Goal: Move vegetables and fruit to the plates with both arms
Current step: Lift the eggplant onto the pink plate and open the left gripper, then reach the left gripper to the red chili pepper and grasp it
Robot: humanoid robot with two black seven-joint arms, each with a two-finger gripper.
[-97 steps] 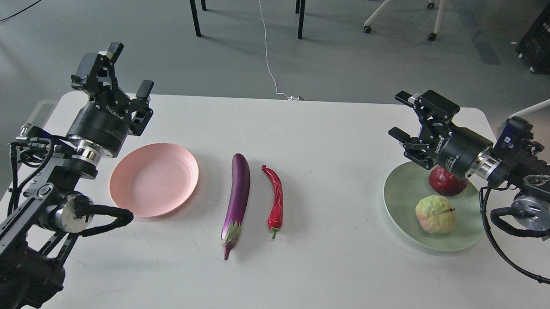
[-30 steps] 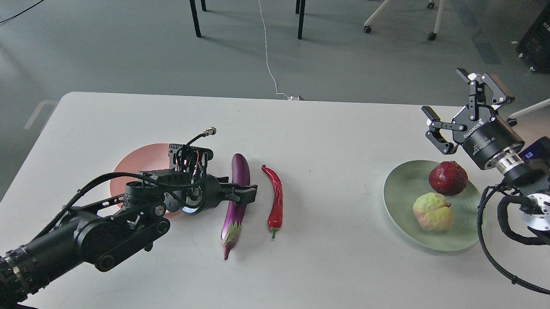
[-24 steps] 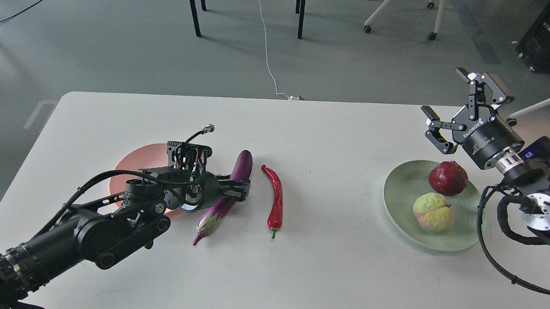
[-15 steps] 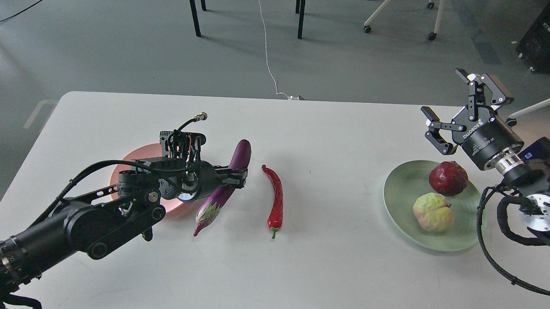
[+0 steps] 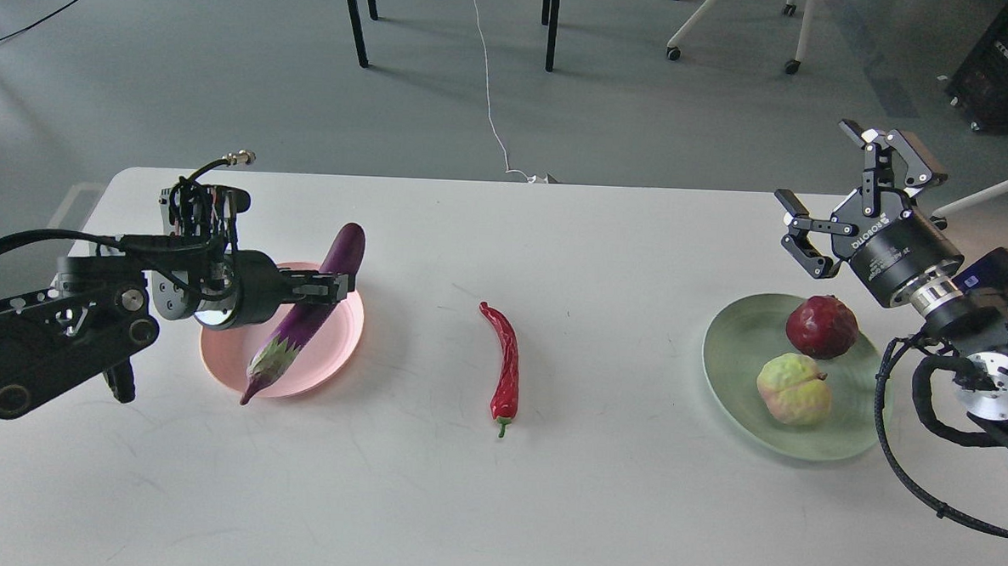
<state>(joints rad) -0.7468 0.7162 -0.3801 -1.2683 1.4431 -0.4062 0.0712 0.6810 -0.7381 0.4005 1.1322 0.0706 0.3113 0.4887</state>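
left gripper (image 5: pixel 327 288) grips eggplant (image 5: pixel 303 312); chili (image 5: pixel 504 368) well apart.

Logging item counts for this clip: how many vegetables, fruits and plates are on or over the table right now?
Vegetables: 2, the eggplant and the red chili
Fruits: 2, the pomegranate and the yellow-green fruit
Plates: 2, the pink plate and the green plate
Total: 6

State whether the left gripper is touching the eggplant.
Touching: the head view shows the left gripper closed around the eggplant mid-length, over the pink plate.
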